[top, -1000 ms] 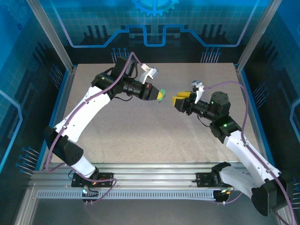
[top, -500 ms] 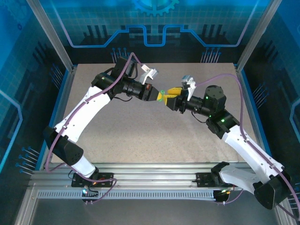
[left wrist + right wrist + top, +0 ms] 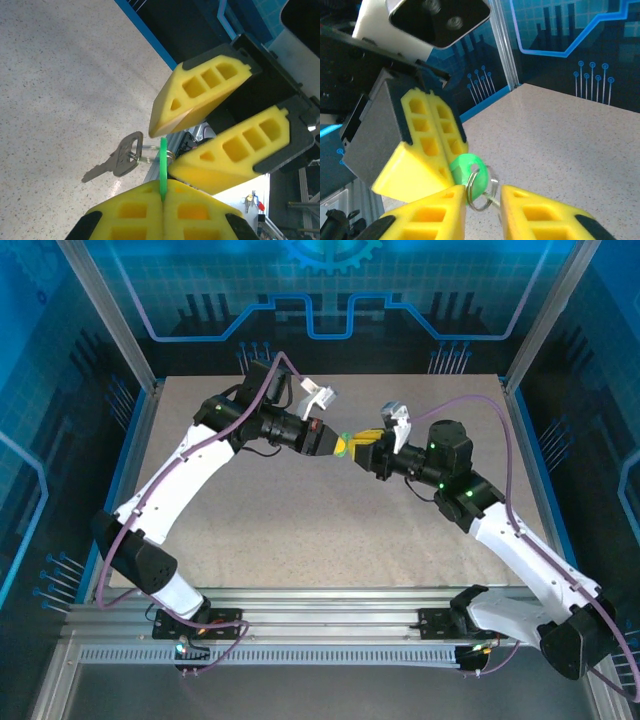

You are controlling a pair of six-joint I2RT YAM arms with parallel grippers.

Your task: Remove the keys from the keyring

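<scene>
The left gripper point(image 3: 162, 192) is closed on the green tag point(image 3: 163, 162), held edge-on. The right gripper's point(image 3: 484, 196) jaws are parted on either side of the keyring point(image 3: 492, 182), nothing yet pinched. 1 key point(image 3: 120, 157) is hung from the ring above the table point(image 3: 60, 75). The ring is judged light, stiff and slippery; its wire rim should be gripped.

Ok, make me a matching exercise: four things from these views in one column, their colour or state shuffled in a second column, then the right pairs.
Column one
1. left end effector
2. right end effector
3. key
4. tag

Column two
A. silver, dangling
B. jaws apart
C. green
D. shut on the tag

Pairs: 1-D, 2-B, 3-A, 4-C
</scene>
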